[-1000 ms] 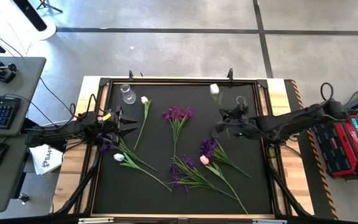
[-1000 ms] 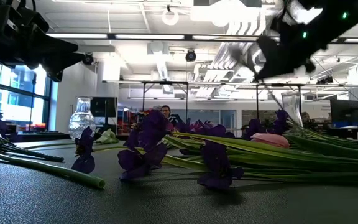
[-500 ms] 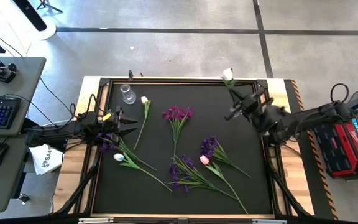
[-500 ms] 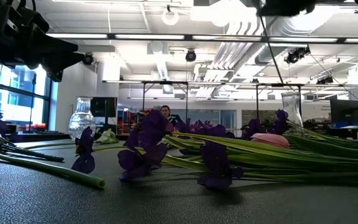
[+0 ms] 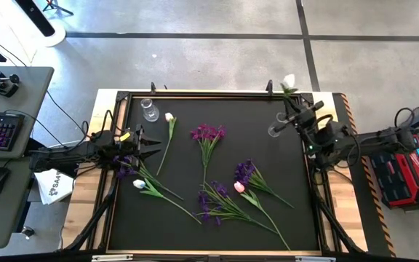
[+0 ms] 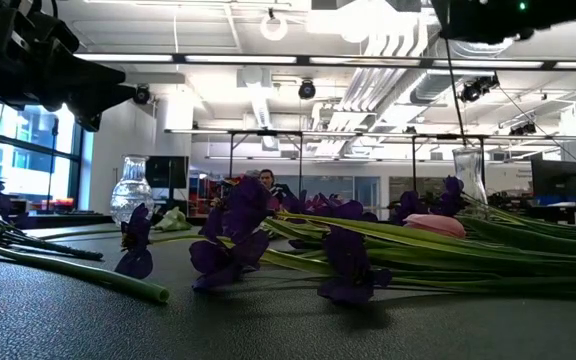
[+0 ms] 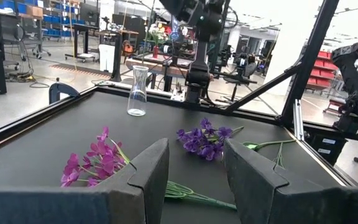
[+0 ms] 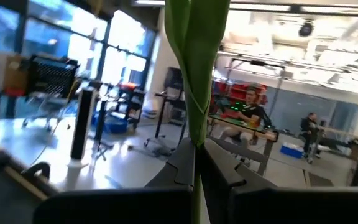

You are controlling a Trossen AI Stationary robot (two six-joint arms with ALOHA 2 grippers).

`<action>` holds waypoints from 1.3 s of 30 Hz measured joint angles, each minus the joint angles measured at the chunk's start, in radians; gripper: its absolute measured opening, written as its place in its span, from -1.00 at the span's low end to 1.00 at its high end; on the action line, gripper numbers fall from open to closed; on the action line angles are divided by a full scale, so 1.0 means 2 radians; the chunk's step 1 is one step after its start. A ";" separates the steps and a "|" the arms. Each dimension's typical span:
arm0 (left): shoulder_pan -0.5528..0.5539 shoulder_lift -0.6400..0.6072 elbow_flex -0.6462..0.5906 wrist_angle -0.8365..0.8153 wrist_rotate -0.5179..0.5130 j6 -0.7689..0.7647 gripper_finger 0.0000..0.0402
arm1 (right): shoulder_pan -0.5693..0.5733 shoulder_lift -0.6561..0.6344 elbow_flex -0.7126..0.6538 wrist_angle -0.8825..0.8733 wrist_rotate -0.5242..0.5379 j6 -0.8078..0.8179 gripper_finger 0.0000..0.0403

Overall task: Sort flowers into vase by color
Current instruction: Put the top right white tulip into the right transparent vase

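High view shows right gripper at two o'clock on worktop, jaws clamped on stem of white tulip, bud raised past far edge. Judged step: carry to tall clear vase just beside gripper at its seven o'clock. Best done by bringing stem upright, centring cut end over narrow mouth, lowering slowly, releasing only once seated; rim knock likely to tip vase. Left gripper waiting at nine o'clock, jaws apart, over purple flowers. Second vase at eleven o'clock. Stem's lower end hidden behind arm; bud missing from right wrist view, only green stem visible.
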 joint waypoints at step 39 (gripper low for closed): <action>0.000 0.000 0.000 0.000 0.000 -0.014 -0.30 | -0.047 -0.008 -0.107 0.017 0.052 0.171 -0.29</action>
